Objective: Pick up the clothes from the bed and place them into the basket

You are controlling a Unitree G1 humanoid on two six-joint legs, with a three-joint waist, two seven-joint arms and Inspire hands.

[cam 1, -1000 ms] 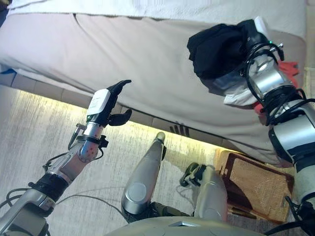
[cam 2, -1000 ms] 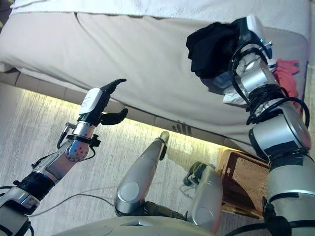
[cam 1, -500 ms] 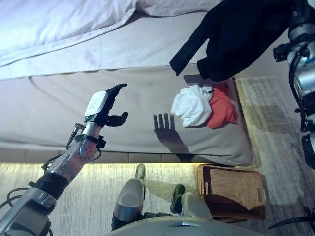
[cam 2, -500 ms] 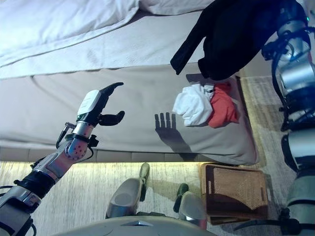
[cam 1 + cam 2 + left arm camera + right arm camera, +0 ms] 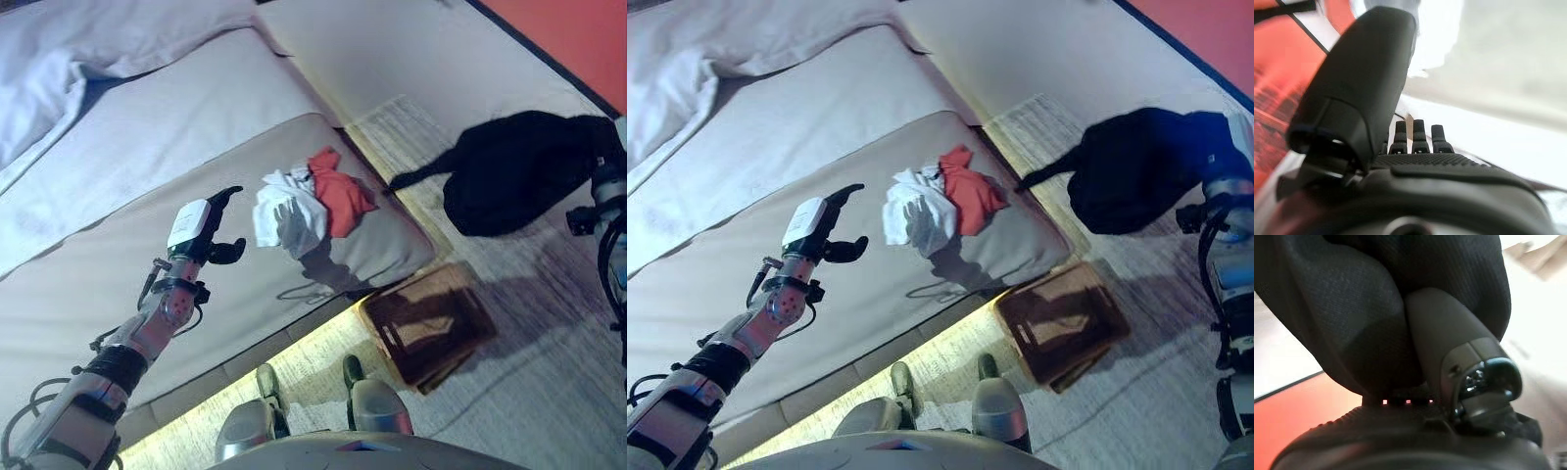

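Silver-grey arms, dark fingers [image 5: 1414, 132]

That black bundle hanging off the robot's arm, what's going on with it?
The robot is clearing clothes off a bed into a basket. Its right hand grips a black garment, held up in the air over the floor beyond the basket, not yet dropped in. A white garment and a red garment lie bunched together near the bed's corner. The left hand hovers open and empty above the bed.
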